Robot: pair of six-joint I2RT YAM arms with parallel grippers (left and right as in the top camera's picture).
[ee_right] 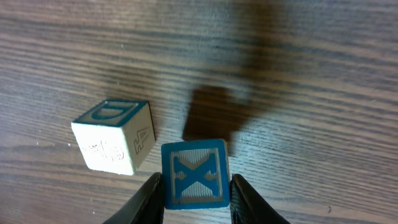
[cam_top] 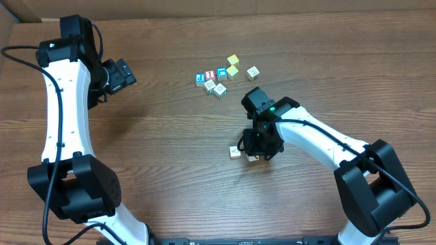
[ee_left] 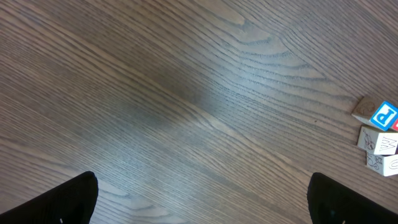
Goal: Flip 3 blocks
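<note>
My right gripper is shut on a wooden block whose pale face with a blue X points at the camera. A black finger presses each side of it. The block's shadow lies apart from it on the wood, so it hangs clear of the table. Just left of it a cream block with a greenish top letter rests on the table. In the overhead view this cream block lies beside the right gripper, which hides most of the held block. My left gripper stands open and holds nothing.
A cluster of cubes lies at the back centre: a blue P cube, a red-faced one, yellow ones and cream ones. In the left wrist view the blue P cube and cream cubes sit at the right edge.
</note>
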